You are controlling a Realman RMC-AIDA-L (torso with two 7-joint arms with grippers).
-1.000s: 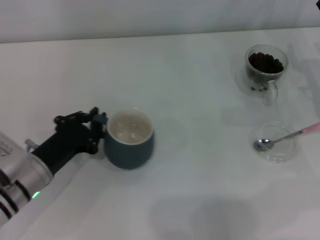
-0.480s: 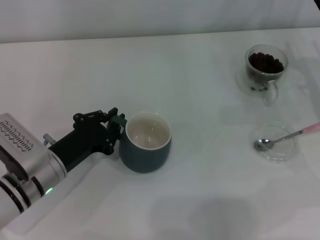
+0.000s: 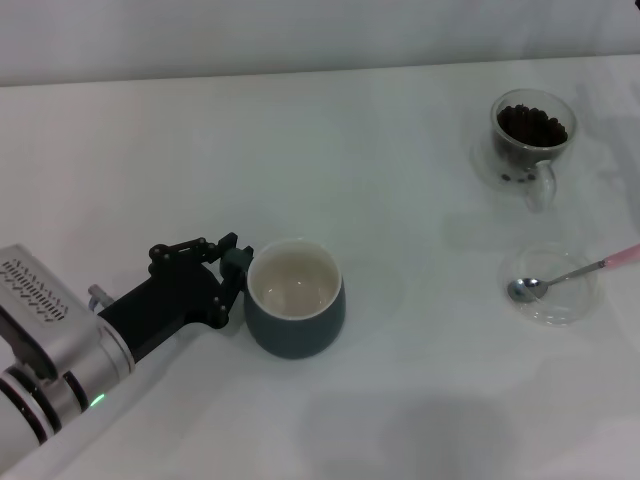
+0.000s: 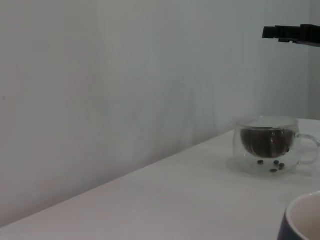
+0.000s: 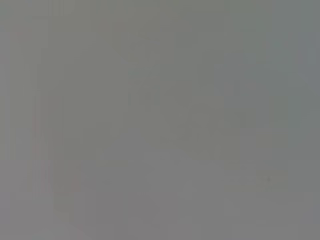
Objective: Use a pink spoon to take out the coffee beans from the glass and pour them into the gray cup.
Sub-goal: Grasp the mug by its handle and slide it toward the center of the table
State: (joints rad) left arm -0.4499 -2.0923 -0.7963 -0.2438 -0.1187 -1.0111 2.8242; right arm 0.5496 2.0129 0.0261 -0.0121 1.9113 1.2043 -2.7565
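The gray cup [image 3: 295, 310] stands upright at the table's middle left, its cream inside empty; its rim also shows in the left wrist view [image 4: 305, 220]. My left gripper [image 3: 232, 268] is shut on the cup's left side, where the handle is hidden. The glass [image 3: 533, 140] with coffee beans [image 3: 532, 124] stands at the far right, also in the left wrist view [image 4: 267, 145]. The pink spoon [image 3: 565, 276] lies across a clear saucer [image 3: 575, 305] at the right, handle pointing right. A dark piece, likely my right gripper [image 4: 295, 34], hangs high above the glass.
The white table [image 3: 400, 380] meets a pale wall [image 3: 300, 40] at the back. A few loose beans [image 4: 270, 165] lie low at the foot of the glass. The right wrist view shows only plain grey.
My left gripper has moved the gray cup to the right and a little nearer, most of it in the first half second. The glass, spoon and saucer have not moved.
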